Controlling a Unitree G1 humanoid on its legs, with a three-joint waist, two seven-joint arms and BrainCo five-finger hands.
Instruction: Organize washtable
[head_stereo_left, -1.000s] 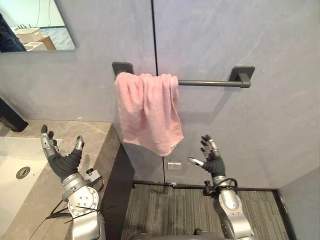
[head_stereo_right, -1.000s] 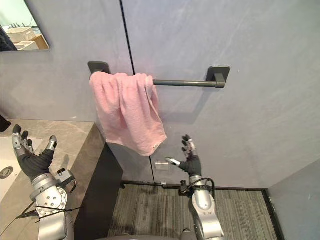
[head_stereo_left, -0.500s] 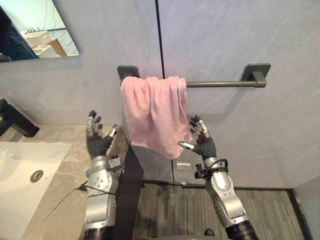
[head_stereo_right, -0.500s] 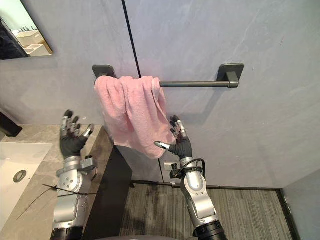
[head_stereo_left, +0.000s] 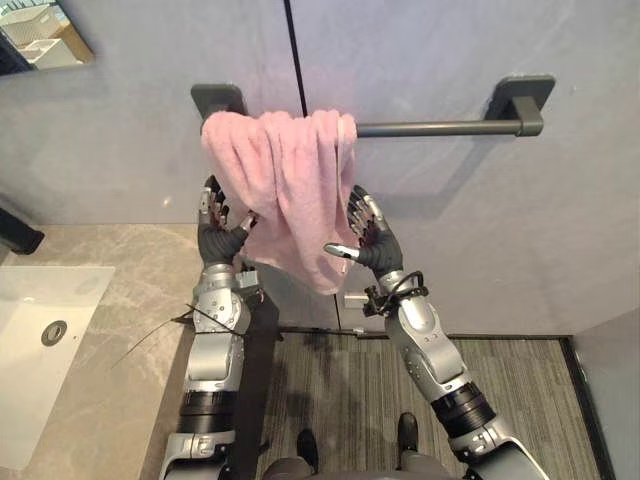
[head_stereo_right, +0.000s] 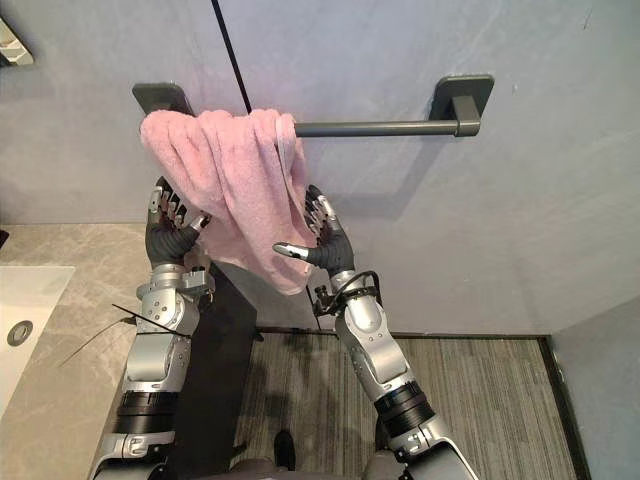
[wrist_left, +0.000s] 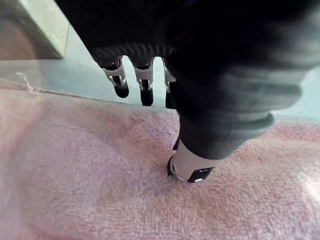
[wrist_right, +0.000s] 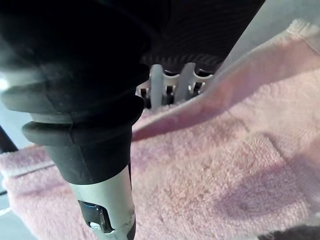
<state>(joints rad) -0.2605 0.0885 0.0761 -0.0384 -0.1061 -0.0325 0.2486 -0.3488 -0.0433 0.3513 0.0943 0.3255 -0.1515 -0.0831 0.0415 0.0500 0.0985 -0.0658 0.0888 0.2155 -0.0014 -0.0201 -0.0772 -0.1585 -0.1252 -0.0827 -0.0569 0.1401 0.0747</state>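
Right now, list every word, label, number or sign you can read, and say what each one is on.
None can be read.
The pink towel shows no tag or print.
The towel bar and the wall carry no sign.
The countertop and the sink bear no marking.
The reflection in the mirror is too small to read anything.

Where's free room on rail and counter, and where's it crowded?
Rail bare from the towel to its right bracket; counter bare beside the sink. Crowded at the rail's left end, where left hand and right hand flank the bunched towel.
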